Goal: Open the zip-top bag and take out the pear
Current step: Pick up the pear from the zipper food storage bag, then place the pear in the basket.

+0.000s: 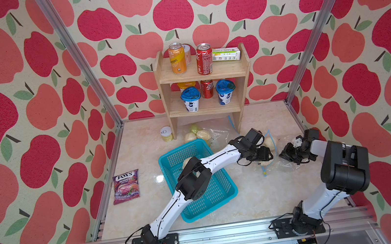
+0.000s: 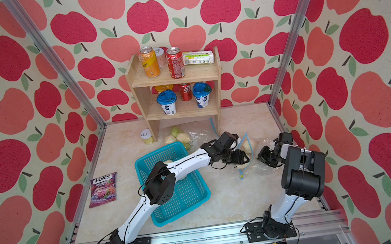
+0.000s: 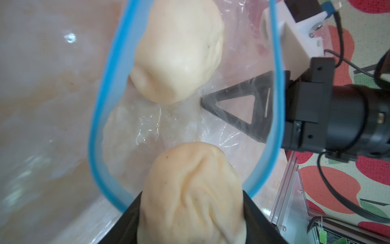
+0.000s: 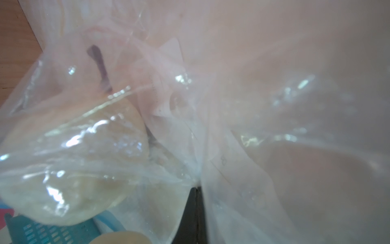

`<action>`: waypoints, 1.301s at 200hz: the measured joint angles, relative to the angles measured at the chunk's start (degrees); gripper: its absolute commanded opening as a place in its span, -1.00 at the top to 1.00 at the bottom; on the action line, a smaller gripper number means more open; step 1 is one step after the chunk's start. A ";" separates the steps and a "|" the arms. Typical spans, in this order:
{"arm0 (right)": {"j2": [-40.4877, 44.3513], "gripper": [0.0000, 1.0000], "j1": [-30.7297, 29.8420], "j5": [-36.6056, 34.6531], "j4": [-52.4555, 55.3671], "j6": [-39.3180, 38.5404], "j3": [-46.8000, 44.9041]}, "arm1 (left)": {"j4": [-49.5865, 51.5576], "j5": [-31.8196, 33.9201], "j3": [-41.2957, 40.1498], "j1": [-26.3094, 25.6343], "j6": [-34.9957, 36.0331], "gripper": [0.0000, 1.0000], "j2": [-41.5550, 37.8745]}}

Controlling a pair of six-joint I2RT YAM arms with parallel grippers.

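- Nearest me, the blue basket [image 1: 209,212] sits under my left arm's elbow. A Fox's candy packet [image 1: 126,187] lies well off to its left.
- Just past the basket, my left gripper [image 3: 191,198] is at the mouth of the zip-top bag [image 1: 283,165]. Its black fingers [image 3: 257,215] press on either side of a pear [image 3: 190,175], so I read the fruit as held.
- That pear sits right at the blue zip rim [image 3: 99,131], which gapes in a wide loop.
- A second pear [image 3: 179,52] lies deeper inside the same bag.
- My right gripper [image 1: 283,155] is closed tight, pinching the bag's clear film. The left wrist view shows its tips through the plastic.
- Farther back, another clear bag [image 1: 218,135] with pears in it lies at the foot of the wooden shelf [image 1: 208,74], and a small white-lidded jar [image 1: 166,134] stands beside the shelf's leg.
- The shelf stands at the back wall, with soda cans [image 1: 204,58] on top and yogurt cups [image 1: 191,101] below.
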State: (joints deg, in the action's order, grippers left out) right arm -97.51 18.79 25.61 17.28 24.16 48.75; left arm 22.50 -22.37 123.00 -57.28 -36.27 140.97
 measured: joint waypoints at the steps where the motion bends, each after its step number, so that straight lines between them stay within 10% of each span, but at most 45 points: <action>1: 0.00 0.96 0.02 0.00 -0.02 0.02 0.00 | 0.07 0.11 -0.11 0.00 0.11 -0.16 -0.22; 73: 0.04 0.95 0.11 -0.20 -0.79 1.05 -0.15 | 2.99 9.35 -19.67 1.86 6.49 -0.25 -29.90; 125: 0.13 0.95 0.11 -0.46 -0.72 1.01 -0.13 | 6.01 14.80 -40.50 12.79 7.96 -0.20 -48.74; 158: 1.07 0.94 0.09 -0.50 -0.52 0.98 -0.13 | 8.00 17.14 -50.14 16.70 7.96 -0.28 -51.93; 187: 4.79 0.84 -0.02 -0.92 1.68 0.31 0.20 | 9.07 18.16 -55.41 18.80 7.87 -0.74 -52.04; 260: 10.54 0.28 -1.20 -3.65 5.31 -2.23 11.23 | 9.20 20.24 -49.18 16.20 11.82 -0.99 -51.93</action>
State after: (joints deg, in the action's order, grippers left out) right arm -86.98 17.58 21.96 22.59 21.93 59.99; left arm 31.70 -2.13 73.82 -41.08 -24.45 89.03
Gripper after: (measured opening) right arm 0.357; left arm 0.981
